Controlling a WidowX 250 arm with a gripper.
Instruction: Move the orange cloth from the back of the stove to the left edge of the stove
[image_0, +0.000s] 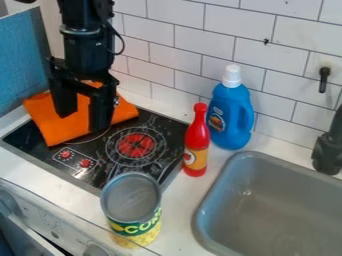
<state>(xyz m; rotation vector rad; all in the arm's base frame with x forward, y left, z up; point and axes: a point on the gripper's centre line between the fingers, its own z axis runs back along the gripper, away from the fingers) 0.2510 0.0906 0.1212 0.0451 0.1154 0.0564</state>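
"How's your gripper (82, 121)?"

"Wide open, with nothing in it. It's over the orange cloth (50, 122), but I can't tell if they touch."

"What's by the edges?"

"The cloth lies on the stove (103, 152) and goes past its edge. The red bottle (196, 147) stands between stove and sink (212, 197), just beside the blue bottle (230, 112). The can (133, 220) is near the counter's (177, 215) front edge."

"What's inside them?"

"I can't tell."

"And around?"

"I see a white wall (220, 20) behind."
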